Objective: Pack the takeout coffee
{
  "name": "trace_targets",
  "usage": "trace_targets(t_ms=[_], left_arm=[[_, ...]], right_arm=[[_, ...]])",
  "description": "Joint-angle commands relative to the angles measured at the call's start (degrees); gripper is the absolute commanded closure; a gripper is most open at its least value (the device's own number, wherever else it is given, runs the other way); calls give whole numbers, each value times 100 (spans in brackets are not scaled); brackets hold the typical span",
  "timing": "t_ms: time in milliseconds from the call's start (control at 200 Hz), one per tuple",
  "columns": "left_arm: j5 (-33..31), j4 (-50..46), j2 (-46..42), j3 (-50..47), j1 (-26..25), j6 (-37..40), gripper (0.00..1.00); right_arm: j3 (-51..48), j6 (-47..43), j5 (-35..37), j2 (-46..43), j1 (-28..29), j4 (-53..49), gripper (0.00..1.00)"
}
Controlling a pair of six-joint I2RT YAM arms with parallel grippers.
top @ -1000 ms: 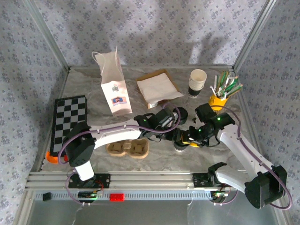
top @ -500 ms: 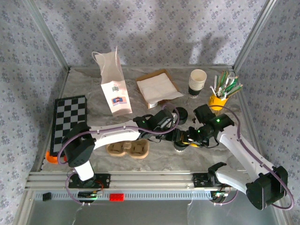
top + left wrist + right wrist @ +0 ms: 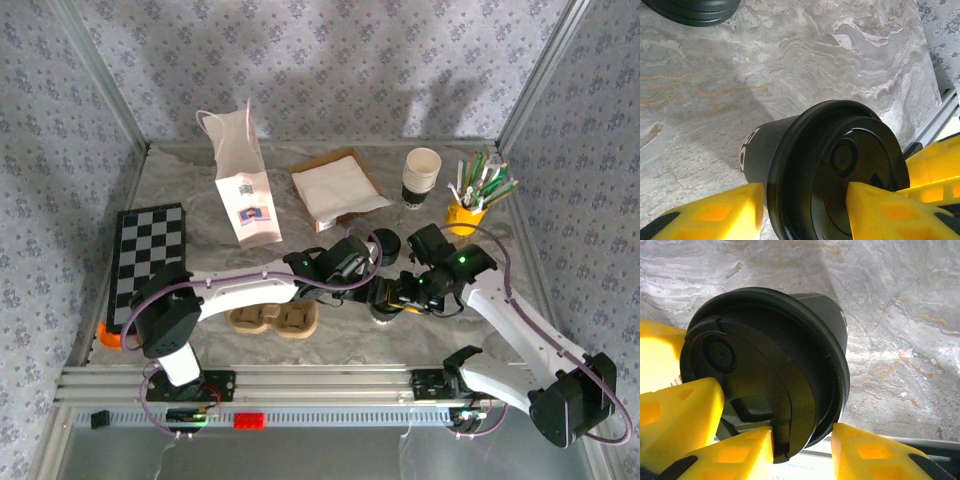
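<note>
On takeout coffee (image 3: 826, 172), white lettering (image 3: 747, 146), perhaps an "O"; rest hidden

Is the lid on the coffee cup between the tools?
Yes, the left wrist view shows a round black lid seated over the mouth of the takeout coffee cup.

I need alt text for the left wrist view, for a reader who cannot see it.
The takeout coffee, a dark cup with a round black lid, stands on a grey marble table between the left arm's two yellow fingers. A black stack of lids lies at the top left edge.
</note>
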Motion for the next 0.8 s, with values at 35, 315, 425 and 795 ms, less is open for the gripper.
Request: trace_targets(t_ms=[35, 315, 425, 795], left_arm=[[-184, -457, 74, -208, -36, 188, 54], [-148, -81, -17, -17, 35, 281, 54], [-198, 59, -154, 0, 44, 284, 53], [-254, 242, -514, 3, 132, 272, 51]], right_arm=[[-178, -111, 425, 216, -76, -724, 66], [507, -130, -304, 92, -369, -372, 64], [723, -203, -366, 27, -619, -433, 63], [1058, -725, -510, 677, -1136, -24, 60]])
